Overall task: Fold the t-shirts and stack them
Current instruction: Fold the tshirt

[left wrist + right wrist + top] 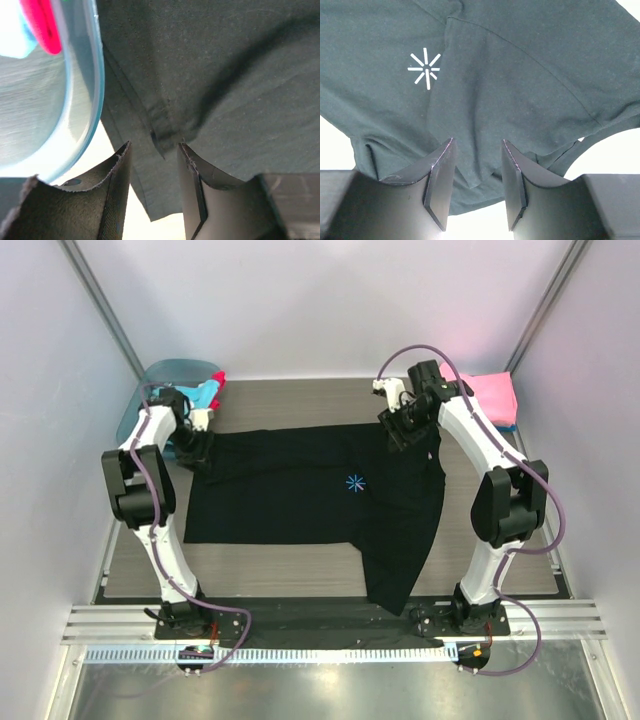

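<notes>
Black tee [300,495] looks limp and light; take its upper edge near both corners. Left fingers [112,200] and right fingers [440,185] stand spread astride it.

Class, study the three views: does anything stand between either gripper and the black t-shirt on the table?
Nothing visible does. The left gripper and right gripper each hold their fingers apart directly over the black t-shirt, near its edge. The teal tub sits beside the left one, not between.
</notes>
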You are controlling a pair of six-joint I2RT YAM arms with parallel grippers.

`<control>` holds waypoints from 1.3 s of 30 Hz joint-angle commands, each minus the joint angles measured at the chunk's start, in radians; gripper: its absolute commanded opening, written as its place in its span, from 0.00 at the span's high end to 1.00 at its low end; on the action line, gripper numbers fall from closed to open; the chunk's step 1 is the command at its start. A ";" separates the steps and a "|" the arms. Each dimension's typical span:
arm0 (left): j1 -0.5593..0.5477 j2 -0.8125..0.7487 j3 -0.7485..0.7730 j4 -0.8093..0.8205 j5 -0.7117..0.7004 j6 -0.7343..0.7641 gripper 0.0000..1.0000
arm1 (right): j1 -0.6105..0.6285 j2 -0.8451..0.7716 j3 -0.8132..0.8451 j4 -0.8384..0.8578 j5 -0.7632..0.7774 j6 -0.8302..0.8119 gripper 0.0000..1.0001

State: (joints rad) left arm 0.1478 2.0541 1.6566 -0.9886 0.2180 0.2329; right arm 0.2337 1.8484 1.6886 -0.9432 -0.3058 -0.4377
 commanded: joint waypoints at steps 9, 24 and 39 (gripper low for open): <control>0.003 0.054 0.015 -0.013 0.060 -0.020 0.66 | 0.006 0.000 0.023 0.007 0.000 0.002 0.54; -0.001 0.012 -0.061 -0.044 0.113 -0.003 0.71 | 0.006 0.035 0.026 0.017 -0.012 -0.007 0.53; -0.008 -0.051 -0.089 -0.005 0.070 -0.003 1.00 | 0.004 0.015 -0.004 0.020 -0.018 -0.012 0.54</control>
State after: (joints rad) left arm 0.1432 2.0914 1.5696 -1.0046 0.2981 0.2195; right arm 0.2337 1.8874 1.6882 -0.9417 -0.3096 -0.4393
